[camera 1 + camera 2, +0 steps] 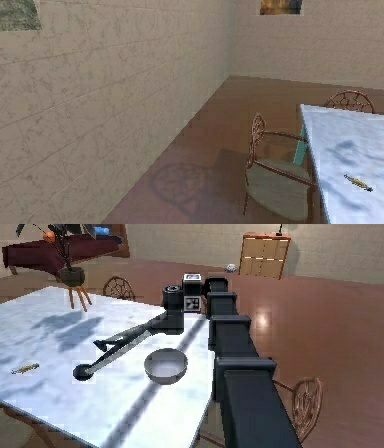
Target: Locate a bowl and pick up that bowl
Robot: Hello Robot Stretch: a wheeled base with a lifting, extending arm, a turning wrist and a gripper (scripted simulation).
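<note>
- The bowl [166,365] stands upright on the tabletop [60,329], at the centre of the arm side view and close to the tabletop's edge on the arm's side. We judge the base is parked alongside so that a short reach covers it.
- The arm [240,364], a dark square bar in stepped segments, rises from the bottom edge just right of the bowl.
- From its far end the jaws slant down and to the left. Their tips lie over bare tabletop left of the bowl, apart from it in the picture. They hold nothing; how they are set we cannot tell.
- We judge the search finished and the grasp not yet made, since the jaws would have to come across to the bowl's rim.
- The bowl is round, shallow and pale grey, with a thin smooth rim. It is probably hard and slippery, so a grip over the rim looks sounder to us than one on the curved side.
- The tabletop is flat, glossy white stone with grey veining. A small yellowish thing [25,368] lies at its left, well apart from the bowl.
- A chair [120,287] with a round openwork back stands beyond the tabletop at upper left, and another [305,404] at lower right.
- A wall [110,110] of pale mottled blocks runs across the forward view's left.
</note>
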